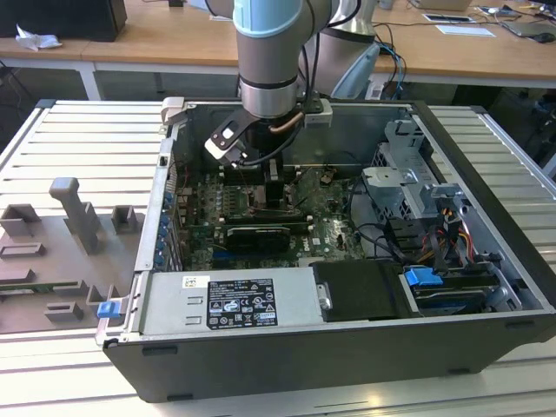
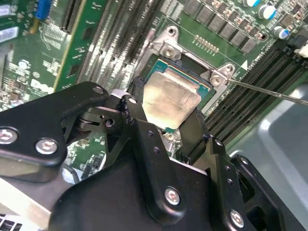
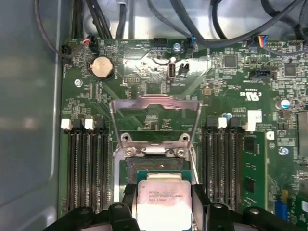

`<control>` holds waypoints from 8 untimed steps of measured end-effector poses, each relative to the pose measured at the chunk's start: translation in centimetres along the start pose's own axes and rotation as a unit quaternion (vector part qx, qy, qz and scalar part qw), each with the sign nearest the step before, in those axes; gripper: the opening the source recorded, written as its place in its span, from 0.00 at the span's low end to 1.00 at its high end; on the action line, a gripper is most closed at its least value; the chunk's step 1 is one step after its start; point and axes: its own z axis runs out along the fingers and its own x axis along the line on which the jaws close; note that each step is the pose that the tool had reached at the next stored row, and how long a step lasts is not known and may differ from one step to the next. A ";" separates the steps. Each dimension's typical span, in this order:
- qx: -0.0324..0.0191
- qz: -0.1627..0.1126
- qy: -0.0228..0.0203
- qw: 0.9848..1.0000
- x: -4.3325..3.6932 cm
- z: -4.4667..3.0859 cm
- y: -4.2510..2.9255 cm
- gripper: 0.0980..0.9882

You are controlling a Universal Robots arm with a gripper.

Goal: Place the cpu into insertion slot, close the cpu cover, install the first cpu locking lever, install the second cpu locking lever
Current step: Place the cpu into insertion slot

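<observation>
Silvery cpu (image 2: 171,98) pinched in pincer (image 2: 164,110), just over insertion slot (image 3: 144,166), cpu cover (image 3: 154,101) standing open

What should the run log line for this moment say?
gripper: shut on cpu | position: over insertion slot, seating unclear | cpu cover: open

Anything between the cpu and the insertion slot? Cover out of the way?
Nothing visible. The cpu cover is swung open, clear of the insertion slot; the cpu, held in the gripper, is right at the slot.
</observation>
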 end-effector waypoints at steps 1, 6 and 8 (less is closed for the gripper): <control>0.000 0.000 0.000 1.000 0.00 0.06 0.01 0.50; 0.000 0.001 0.000 1.000 0.10 0.51 0.22 0.50; 0.000 0.001 0.000 1.000 0.12 0.64 0.23 0.50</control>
